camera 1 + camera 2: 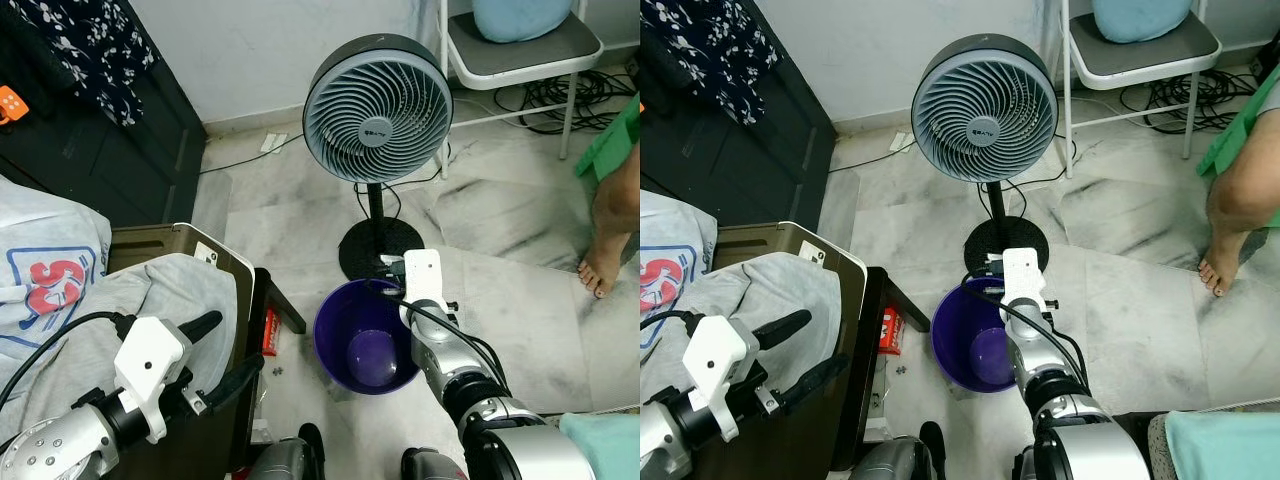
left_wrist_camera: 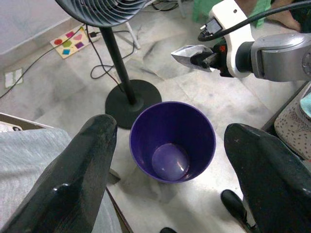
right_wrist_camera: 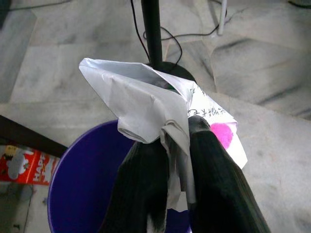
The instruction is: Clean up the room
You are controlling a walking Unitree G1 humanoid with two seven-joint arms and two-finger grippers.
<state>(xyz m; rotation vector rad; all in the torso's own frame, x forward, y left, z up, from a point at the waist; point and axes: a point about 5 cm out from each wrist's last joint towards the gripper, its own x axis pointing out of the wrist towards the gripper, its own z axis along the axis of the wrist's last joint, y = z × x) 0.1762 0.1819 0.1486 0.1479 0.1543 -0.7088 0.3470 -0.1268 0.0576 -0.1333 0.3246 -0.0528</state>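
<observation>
Paper [image 3: 146, 104] crumpled, white, pinched in right hand [image 3: 177, 170]

A grey-veined marble floor [image 1: 520, 300] meets a plain pale wall [image 1: 250, 50], with a black pedestal fan [image 1: 378, 110] standing centrally, a white metal-framed chair [image 1: 520, 55] beyond it, dark cabinetry [image 1: 110, 150] on the left and black cables [image 1: 570, 95] coiled under the chair.

R arm reaches fwd at centre-right of the head view, right gripper [image 3: 167, 160] pinched shut on a crumpled paper [image 3: 146, 104]. L arm sits lower left, left gripper [image 1: 215, 350] fingers spread wide apart, apparently holding nothing.
</observation>
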